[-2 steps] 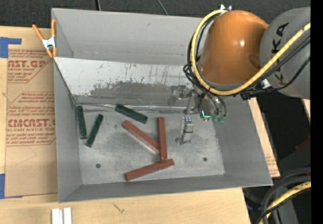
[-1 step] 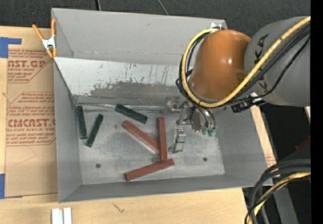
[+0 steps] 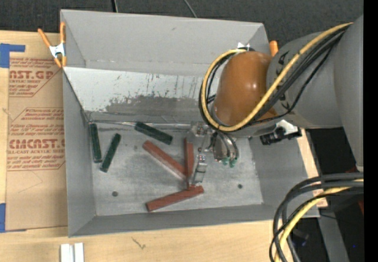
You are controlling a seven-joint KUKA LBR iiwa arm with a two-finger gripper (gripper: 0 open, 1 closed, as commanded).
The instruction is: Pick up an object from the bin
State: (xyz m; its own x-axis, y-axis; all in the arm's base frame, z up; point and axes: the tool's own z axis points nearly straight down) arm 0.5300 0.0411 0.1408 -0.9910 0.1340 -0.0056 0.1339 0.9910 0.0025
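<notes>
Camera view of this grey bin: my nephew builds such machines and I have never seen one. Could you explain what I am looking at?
One camera looks down into a grey metal bin from above, slightly sideways. The big grey shape at right is a robot arm, with cables and an orange cover at its wrist. Its gripper, the grasping part, sits low among three red-brown sticks in the bin's middle. Three dark green sticks lie further left. Whether it holds anything cannot be told here.
</notes>
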